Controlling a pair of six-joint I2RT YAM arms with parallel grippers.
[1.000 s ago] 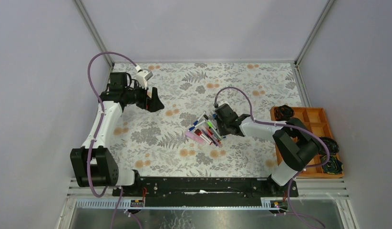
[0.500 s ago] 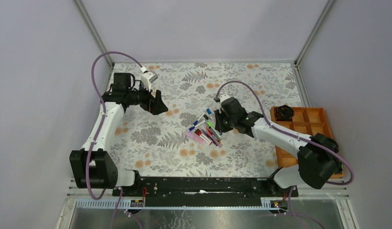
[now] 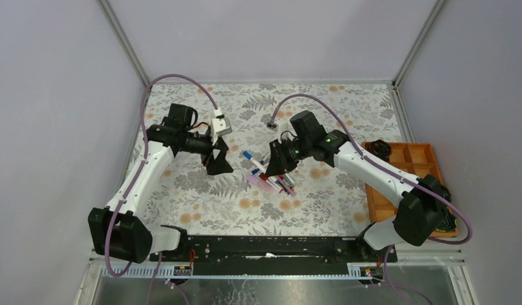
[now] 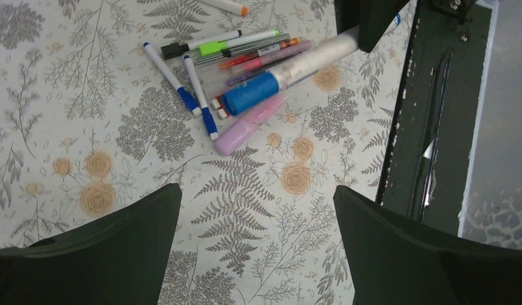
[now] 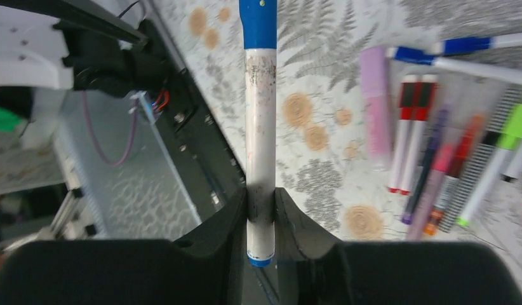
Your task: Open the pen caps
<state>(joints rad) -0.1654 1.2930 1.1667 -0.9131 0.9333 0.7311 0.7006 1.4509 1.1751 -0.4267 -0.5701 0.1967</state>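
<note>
- The counter [image 3: 201, 190] is covered with a fern-and-flower cloth.
- The left arm [image 3: 141, 181] reaches from the near left corner towards the middle. The right arm [image 3: 373, 171] reaches in from the near right corner.
- An orange tray [image 3: 414, 155] with compartments sits at the right edge of the counter, with dark items in it.
- The left claw [image 4: 255, 190] is released, its two dark fingers spread wide with nothing between them. It hangs over bare cloth just left of the pile, tilted towards the pile.
- The right claw [image 5: 260, 203] is clenched on the tail end of one pen [image 5: 260, 127]. That pen has a white barrel and sticks out towards the left claw without touching it.
- The other pens [image 4: 246, 63] lie loosely bunched on the cloth near the middle of the counter, under and beside the right claw. All that can be made out have their caps on.
- A fatter pink marker [image 4: 249, 124] lies on the near side of the bunch.
- The blue cap [image 5: 258, 22] is seated on the far end of the held pen. In the left wrist view it shows blurred above the bunch.
</note>
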